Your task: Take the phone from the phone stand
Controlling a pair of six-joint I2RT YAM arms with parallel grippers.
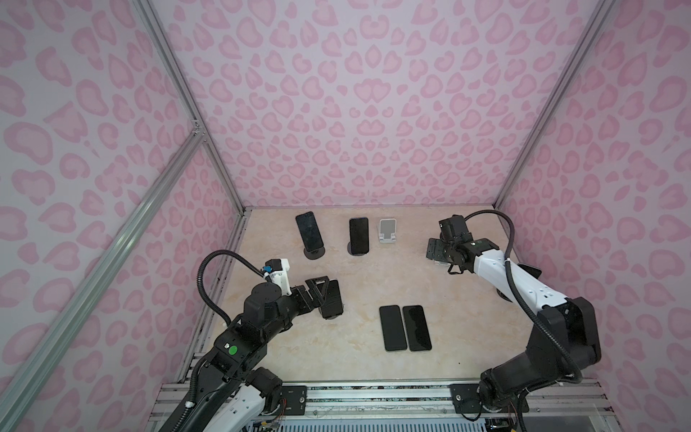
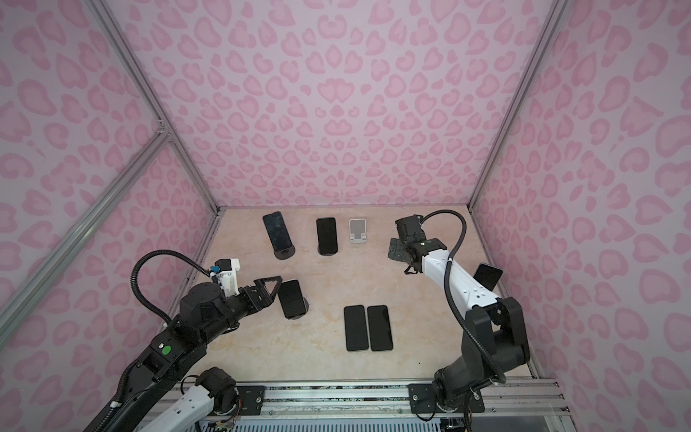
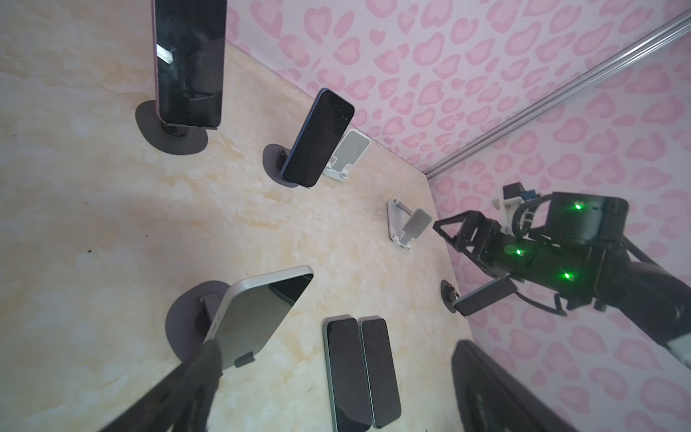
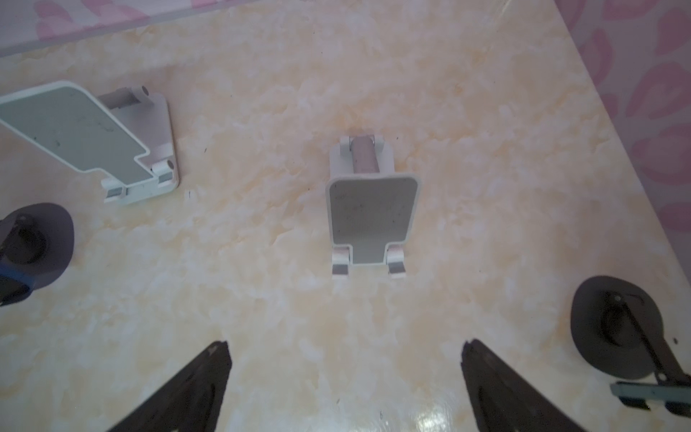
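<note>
The left gripper stands wide open with nothing held. In its wrist view one finger overlaps the lower corner of the phone, but whether they touch cannot be told. That phone leans on its dark round stand at the left side of the table, partly covered by the gripper in a top view. The right gripper is also wide open and empty, above a white stand that is hard to make out in both top views. Another phone by the right wall is half hidden behind that arm.
</note>
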